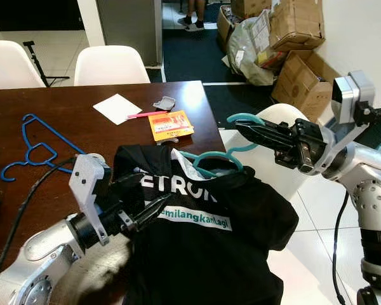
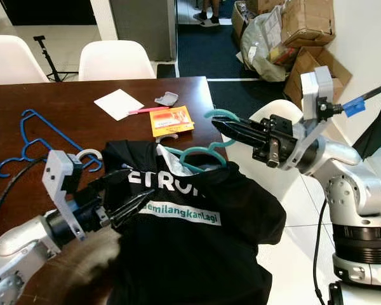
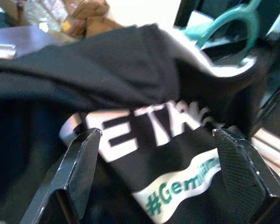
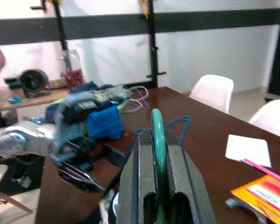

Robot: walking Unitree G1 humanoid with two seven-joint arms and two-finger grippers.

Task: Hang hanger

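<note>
- Left eye view: brown table (image 1: 63, 95). A black T-shirt (image 1: 209, 254) with white and green lettering hangs on a teal hanger (image 1: 217, 157) at the table's right edge. The right gripper (image 1: 247, 129) is clamped on the teal hanger's hook, above a white chair (image 1: 273, 165). The left gripper (image 1: 153, 206) moves in front of the shirt beside the lettering, fingers spread.
- Same view, table top: a blue hanger (image 1: 33, 147) lies flat at the left, its near end close to the shirt; white paper (image 1: 117, 108), a pink pen (image 1: 146, 115) and an orange packet (image 1: 170, 124) lie near the far edge.
- Right eye view: two more white chairs (image 2: 117, 60) stand behind the table; cardboard boxes (image 2: 308, 22) are stacked against the far wall; a person's feet (image 2: 209, 19) show at the top.
- Left wrist view: both black fingers (image 3: 81, 161) stand wide apart, released, with the shirt's printed lettering between and beyond them; the teal hanger's looped body shows at the collar.
- Right wrist view: the two fingers are clenched on the teal hook, which rises upright between them. Beyond lie the table, the blue hanger, blue cloth (image 4: 102, 122) and the left arm, blurred.
</note>
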